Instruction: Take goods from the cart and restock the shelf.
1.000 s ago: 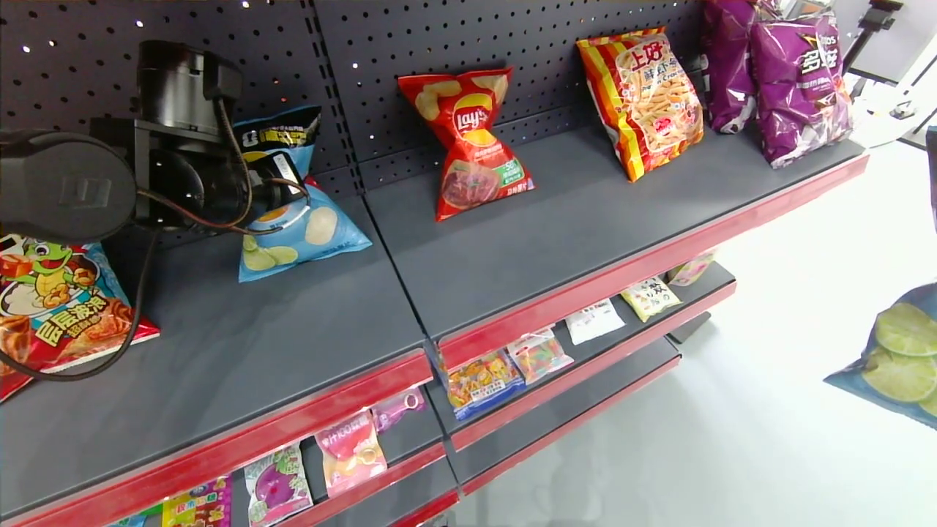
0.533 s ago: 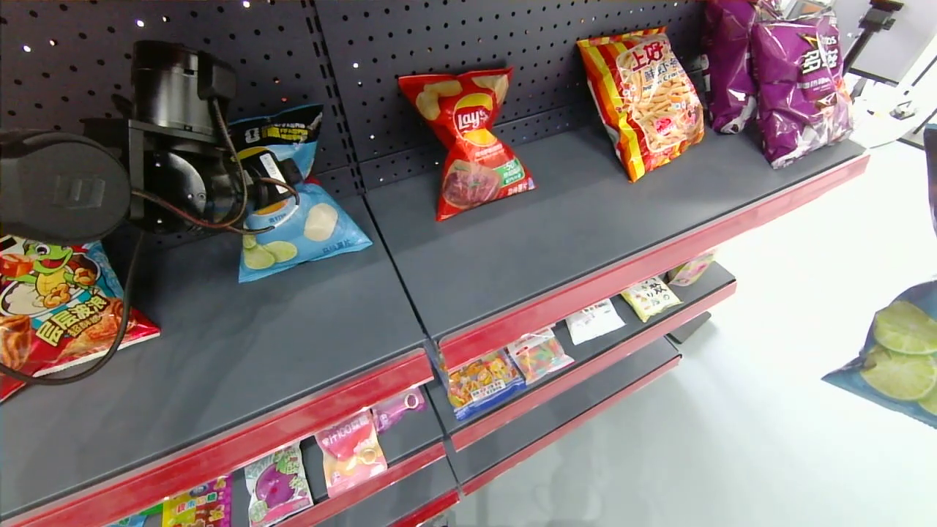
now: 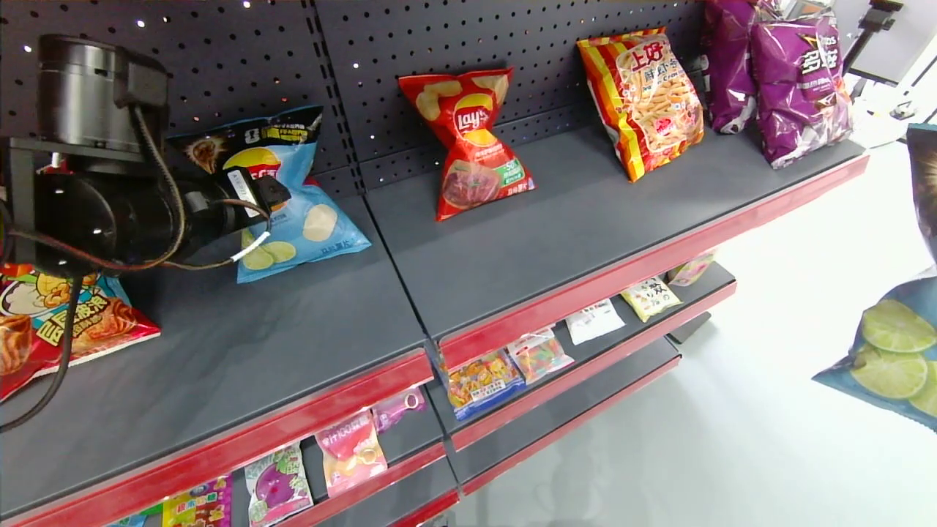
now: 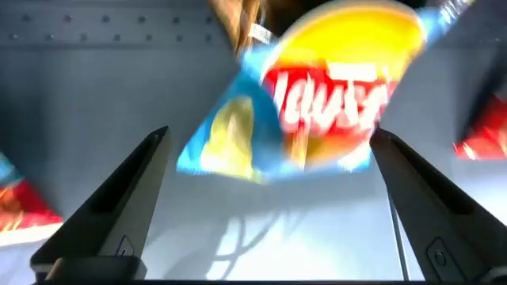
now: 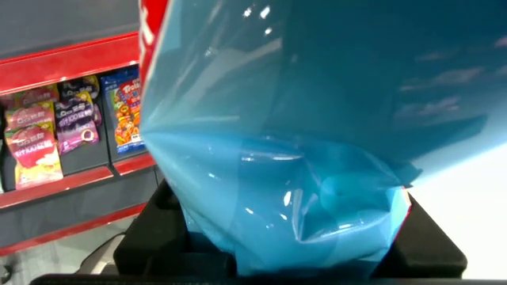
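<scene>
Along the top shelf [image 3: 585, 219], from frame left to upper right, stand the edge snack bag [image 3: 88, 322], leaning chip bag [image 3: 307, 227], centre chip bag [image 3: 468, 146], stick-snack bag [image 3: 648, 95] and paired bags [image 3: 798, 80], the last four against the back panel [image 3: 410, 44]. Small packets [image 3: 483, 380] lie on the lower shelf [image 3: 622, 344] beneath. A carried bag [image 3: 889, 359] hangs clear of the shelving at the frame's right edge.

Along the back of the dark top shelf [image 3: 585, 219], left to right: cartoon-printed red bag [image 3: 73, 322]; blue chip bag [image 3: 307, 227] leaning on the pegboard [image 3: 410, 44]; pinched red chip bag [image 3: 472, 146]; striped bag [image 3: 644, 102]; purple bags [image 3: 798, 88]. Left arm [image 3: 110, 212] just in front of the blue chip bag, overlapping its left edge; small packets [image 3: 483, 377] on the lower shelves; at the right edge, off the shelf above the pale floor [image 3: 732, 439], a lime-printed blue bag [image 3: 886, 359].
</scene>
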{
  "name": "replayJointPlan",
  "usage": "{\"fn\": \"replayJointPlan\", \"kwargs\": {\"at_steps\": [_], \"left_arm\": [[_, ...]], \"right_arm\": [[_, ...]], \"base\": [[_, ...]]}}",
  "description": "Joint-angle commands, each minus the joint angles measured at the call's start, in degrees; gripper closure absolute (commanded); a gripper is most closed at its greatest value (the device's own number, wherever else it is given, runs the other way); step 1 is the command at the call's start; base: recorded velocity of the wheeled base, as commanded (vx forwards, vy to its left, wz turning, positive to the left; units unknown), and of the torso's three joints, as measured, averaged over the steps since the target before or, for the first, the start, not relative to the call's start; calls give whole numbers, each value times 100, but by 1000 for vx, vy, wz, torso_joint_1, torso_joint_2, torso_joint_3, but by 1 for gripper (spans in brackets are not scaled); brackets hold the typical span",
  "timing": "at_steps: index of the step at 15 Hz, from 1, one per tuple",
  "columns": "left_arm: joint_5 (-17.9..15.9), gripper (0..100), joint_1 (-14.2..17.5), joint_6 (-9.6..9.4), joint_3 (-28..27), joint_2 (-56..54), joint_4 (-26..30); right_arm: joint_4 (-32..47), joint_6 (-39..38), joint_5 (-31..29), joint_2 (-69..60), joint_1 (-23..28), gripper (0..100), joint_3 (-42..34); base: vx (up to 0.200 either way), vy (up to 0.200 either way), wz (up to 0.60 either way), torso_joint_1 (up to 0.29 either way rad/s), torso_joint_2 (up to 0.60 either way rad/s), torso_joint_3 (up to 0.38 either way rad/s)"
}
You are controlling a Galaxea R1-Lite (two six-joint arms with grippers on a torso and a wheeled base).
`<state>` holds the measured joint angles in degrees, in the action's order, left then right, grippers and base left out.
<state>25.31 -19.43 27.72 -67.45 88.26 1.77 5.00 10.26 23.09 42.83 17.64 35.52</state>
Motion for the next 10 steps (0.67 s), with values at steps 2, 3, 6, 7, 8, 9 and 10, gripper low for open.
{"fn": "replayJointPlan", "kwargs": {"at_steps": [2,3,6,7,8,9,10], "left_arm": [[-52,0,-245,-91,839,-1346,8],[-52,0,-245,-100,865,-1382,8],[-298,0,-245,-1208,2192,-3148,17],[-404,0,-245,-1454,2438,-3473,17],[-632,0,-245,-1858,2843,-3992,52],[-791,0,-237,-2078,2975,-4264,192],[-808,0,-245,-2122,2957,-4344,324]], "right_arm": [[-34,2,3,209,-41,100,25],[-34,2,3,217,-41,100,34],[-52,178,38,806,-50,100,455],[-43,318,38,859,-50,100,473],[-43,591,38,921,-50,100,499],[-43,696,38,921,-50,100,499],[-43,749,47,894,-59,100,491]], "base": [[0,0,0,0,0,0],[0,0,0,0,0,0],[0,0,0,0,0,0],[0,0,0,0,0,0],[0,0,0,0,0,0],[0,0,0,0,0,0],[0,0,0,0,0,0]]}}
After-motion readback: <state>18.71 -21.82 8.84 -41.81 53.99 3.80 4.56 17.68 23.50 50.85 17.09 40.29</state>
